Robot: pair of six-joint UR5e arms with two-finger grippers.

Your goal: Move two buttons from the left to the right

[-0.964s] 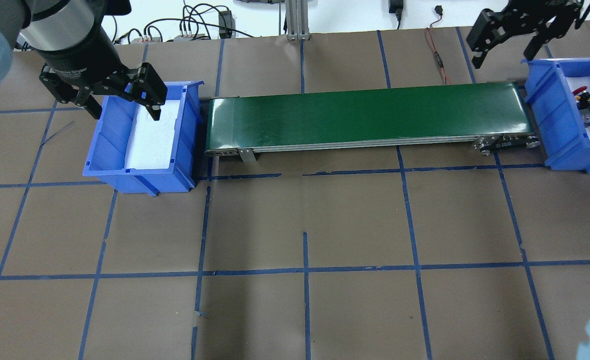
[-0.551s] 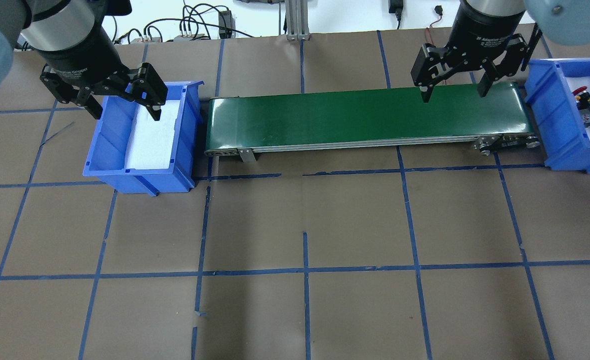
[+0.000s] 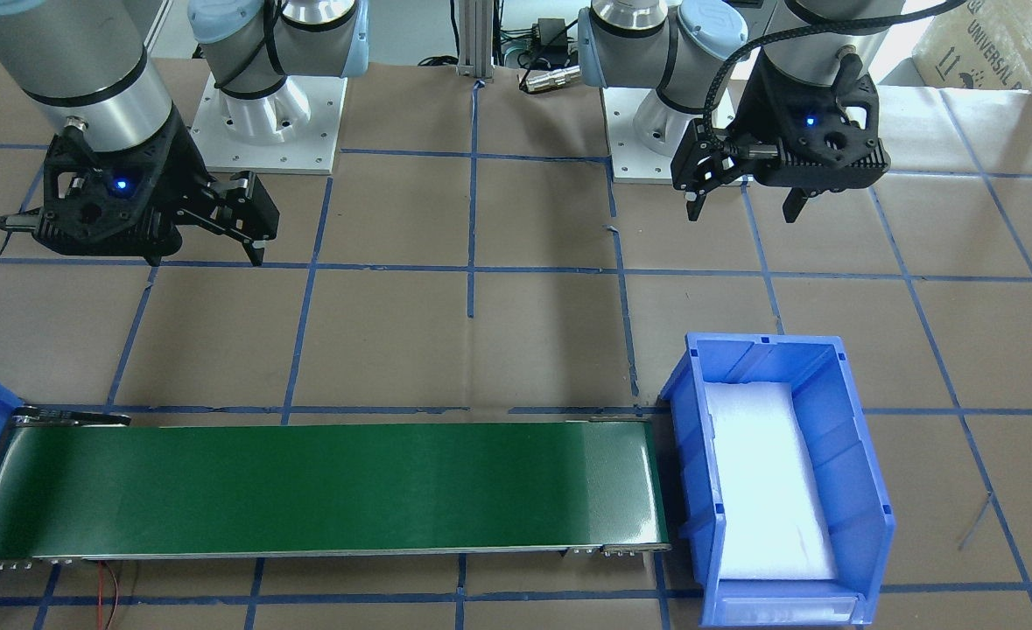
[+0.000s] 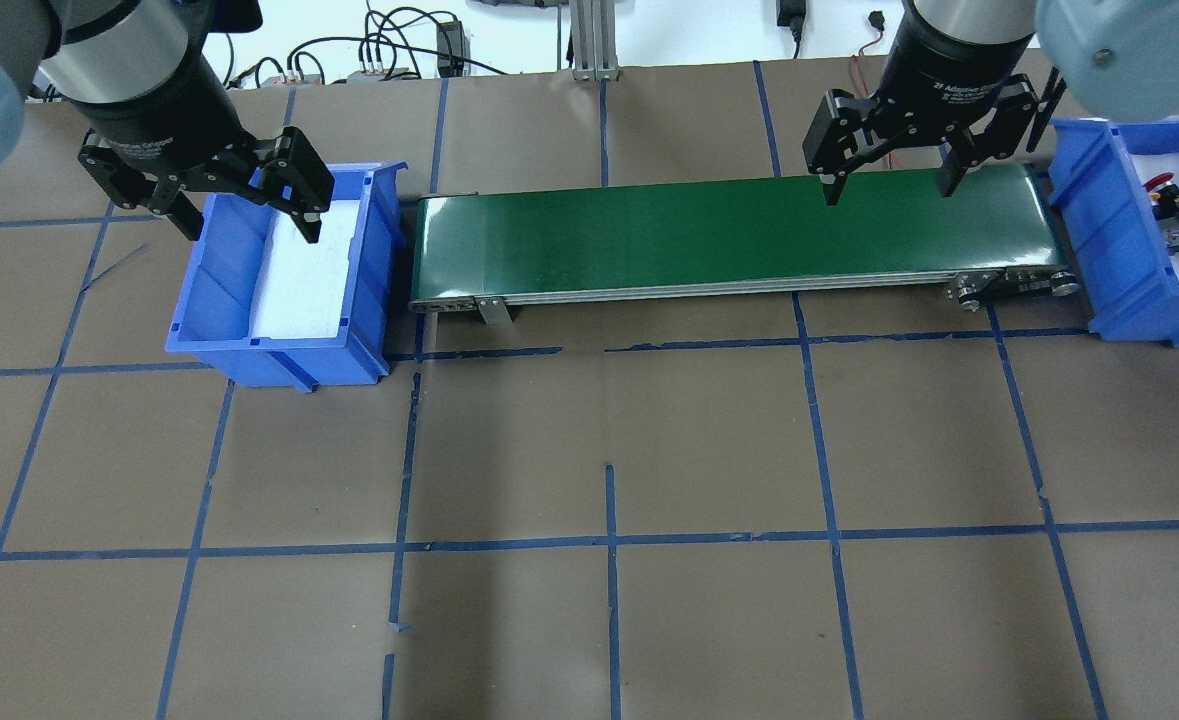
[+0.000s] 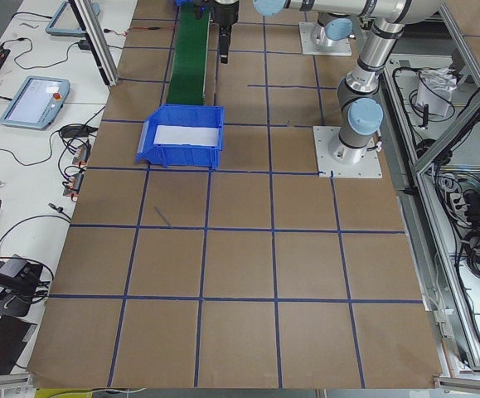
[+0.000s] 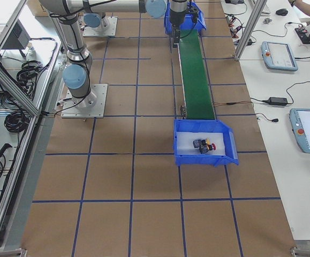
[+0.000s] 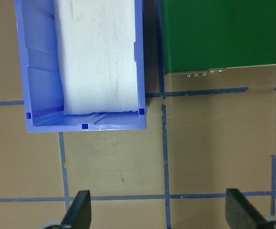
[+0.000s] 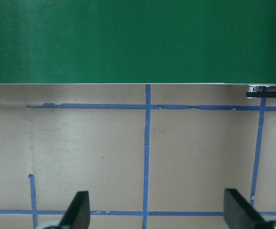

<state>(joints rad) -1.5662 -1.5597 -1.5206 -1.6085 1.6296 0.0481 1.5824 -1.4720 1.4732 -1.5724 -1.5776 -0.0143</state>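
Grippers first, nearest the robot's bases.

Item 1: left gripper (image 4: 249,218). It hovers above bare table paper (image 4: 609,440) on the robot's side of the left bin (image 4: 279,358). My left wrist camera shows the jaws spread wide, with only paper and blue tape lines between the fingertips (image 7: 79,210). Nothing is held.

Item 2: right gripper (image 4: 887,190). It hangs over the table on the robot's side of the conveyor belt (image 4: 729,235), toward the belt's right end. Its jaws are also wide apart and empty, and the right wrist camera shows only paper and tape between them.

Item 3: conveyor belt. It is green and bare on top, running between the two bins.

Item 4: left bin. It is blue, stands at the belt's left end, and holds only a white foam liner (image 4: 304,270).

Item 5: right bin (image 4: 1089,235). It is blue and stands at the belt's right end.

Item 6: buttons (image 6: 203,145). The two lie side by side on the white liner inside the right bin, one with a red cap. I cannot tell whether they touch. They are clear of both sets of jaws. The right gripper is the nearer one, off to the belt side of the bin, and the left gripper is a full belt-length away.
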